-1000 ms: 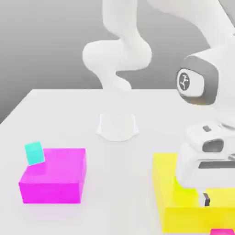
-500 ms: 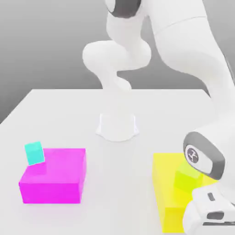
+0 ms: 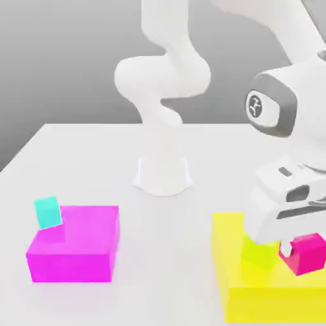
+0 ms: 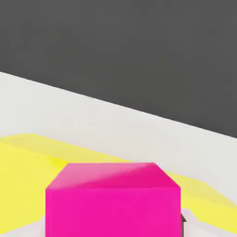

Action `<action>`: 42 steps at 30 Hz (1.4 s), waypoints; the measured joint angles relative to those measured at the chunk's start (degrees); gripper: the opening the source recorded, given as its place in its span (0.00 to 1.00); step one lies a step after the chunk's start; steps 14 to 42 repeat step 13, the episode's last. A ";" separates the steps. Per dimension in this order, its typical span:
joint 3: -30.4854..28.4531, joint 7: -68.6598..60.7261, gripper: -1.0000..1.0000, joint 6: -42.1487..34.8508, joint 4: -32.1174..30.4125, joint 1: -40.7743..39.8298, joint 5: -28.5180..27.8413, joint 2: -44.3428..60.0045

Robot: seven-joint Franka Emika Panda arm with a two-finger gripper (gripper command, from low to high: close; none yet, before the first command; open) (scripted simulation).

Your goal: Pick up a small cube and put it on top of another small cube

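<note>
My gripper (image 3: 298,244) is shut on the small pinkish-red cube (image 3: 305,255), which hangs tilted just over the large yellow block (image 3: 229,255) at the exterior view's right. In the hand view the same cube (image 4: 113,200) sits close between the jaws, with the yellow block (image 4: 28,159) behind it. A small lime-yellow cube (image 3: 258,253) rests on the yellow block, right beside the held cube on its left. A small cyan cube (image 3: 48,212) sits at the far left corner of the big magenta block (image 3: 79,251).
The arm's white base (image 3: 163,173) stands at the back middle of the white table (image 3: 165,255). The magenta block occupies the front left, the yellow block the front right, with bare table between them.
The hand dropped low at the front right, the jaws shut on the pinkish-red cube, and it has risen again with the cube, now over the yellow block.
</note>
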 joint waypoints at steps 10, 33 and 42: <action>-1.50 -12.95 1.00 4.98 -10.87 1.21 2.30 -6.10; -1.50 -12.95 1.00 4.98 -10.87 1.19 2.30 -6.10; -1.50 -12.95 1.00 4.98 -10.87 1.19 2.30 -6.10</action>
